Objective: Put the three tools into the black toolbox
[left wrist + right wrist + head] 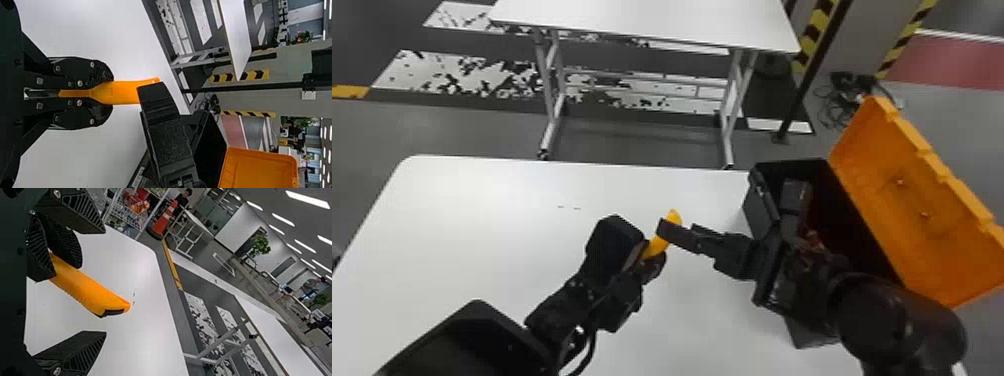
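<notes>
One near white table (482, 225), one black toolbox (761, 207), one orange tool (658, 246).
The toolbox stands at the table's right edge, its single orange lid (907, 200) open and leaning out past that edge; at least one dark item (794, 195) lies inside, its kind unclear. Of two grippers, the left gripper (650, 255) is narrowed onto the tool, gripping one end above the table; the right gripper (678, 230) has two fingers spread wide, the tool's free length between them, contact impossible to tell.
</notes>
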Controlling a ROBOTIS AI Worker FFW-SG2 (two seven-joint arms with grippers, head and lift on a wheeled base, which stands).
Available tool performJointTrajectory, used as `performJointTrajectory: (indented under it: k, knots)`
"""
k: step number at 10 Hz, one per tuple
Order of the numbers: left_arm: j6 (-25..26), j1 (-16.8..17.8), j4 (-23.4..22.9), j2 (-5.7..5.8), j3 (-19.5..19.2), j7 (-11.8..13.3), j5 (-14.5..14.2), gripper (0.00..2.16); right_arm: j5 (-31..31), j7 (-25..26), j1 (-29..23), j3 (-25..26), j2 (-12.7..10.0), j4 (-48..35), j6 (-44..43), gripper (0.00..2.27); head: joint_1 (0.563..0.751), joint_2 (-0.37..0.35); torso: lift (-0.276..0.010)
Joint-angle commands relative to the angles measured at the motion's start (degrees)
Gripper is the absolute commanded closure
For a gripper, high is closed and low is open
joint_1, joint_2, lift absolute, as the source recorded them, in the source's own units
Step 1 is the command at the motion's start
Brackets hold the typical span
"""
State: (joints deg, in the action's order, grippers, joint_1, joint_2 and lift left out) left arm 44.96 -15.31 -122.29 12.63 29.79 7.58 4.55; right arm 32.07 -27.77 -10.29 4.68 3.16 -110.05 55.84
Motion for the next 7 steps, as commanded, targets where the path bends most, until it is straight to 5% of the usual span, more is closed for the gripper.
performJointTrajectory:
  k: [1,5,6,7]
  knots:
    - [0.18,0.19,-0.76,0.38,0.09,-0.20,0.02,1.89,-0.52,-0.36,1.07,-0.37,0.00,1.24,-0.15,0.08,0.695,-0.111,-0.051]
    - [0.18,0.72,-0.67,1.35,0.44,-0.46,-1.83,1.90,-2.01,-0.45,2.56,-2.31,-0.18,3.26,-0.86,0.10,0.695,-0.093,-0.051]
    - [0.18,1.16,-0.49,1.35,0.80,-0.37,-1.92,1.90,-2.19,-0.62,2.56,-2.31,-0.18,3.26,-0.86,0.34,0.695,-0.092,-0.051]
    - [0.18,1.42,-0.32,1.26,0.97,-0.29,-2.18,1.90,-2.36,-1.41,2.65,-2.22,-0.18,3.26,-0.86,1.02,0.695,-0.094,-0.051]
